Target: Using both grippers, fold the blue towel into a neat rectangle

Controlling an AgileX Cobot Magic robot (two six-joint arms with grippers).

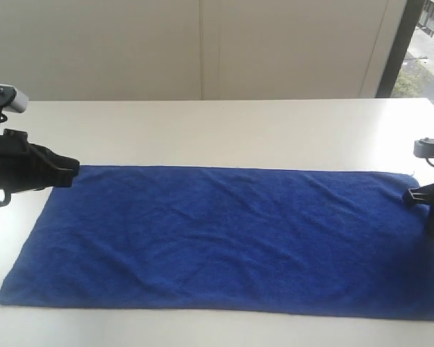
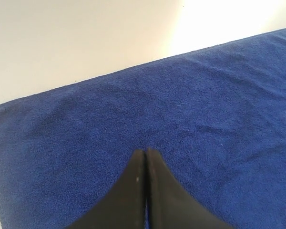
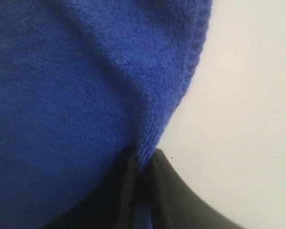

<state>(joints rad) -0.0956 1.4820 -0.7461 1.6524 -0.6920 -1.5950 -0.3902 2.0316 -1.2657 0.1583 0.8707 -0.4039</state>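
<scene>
Across the white table (image 1: 224, 123), only the blue towel (image 1: 224, 238), spread open in 1 layer, long edges running left to right, a few shallow wrinkles, no fold made yet.

At the far left corner, the left gripper (image 1: 71, 170): fingers pressed tight together, tips well above the cloth. No pile visibly caught between them in the wrist view, so cannot tell whether any towel is held there.

At the middle of the right edge, the right gripper (image 1: 415, 195): narrowed onto the hem (image 3: 193, 71), which runs up between the 2 fingers and bunches there. Reads as a pinch on that edge.

Looks set up for carrying the right edge over to the left edge, halving the towel across its length.

For room: plenty of bare table beyond the far edge, only a thin strip in front of the near edge, and the near right corner out of the exterior view. Worth keeping the right edge level and taut in the carry, to avoid a skewed crease. Worth confirming the right pinch first.
</scene>
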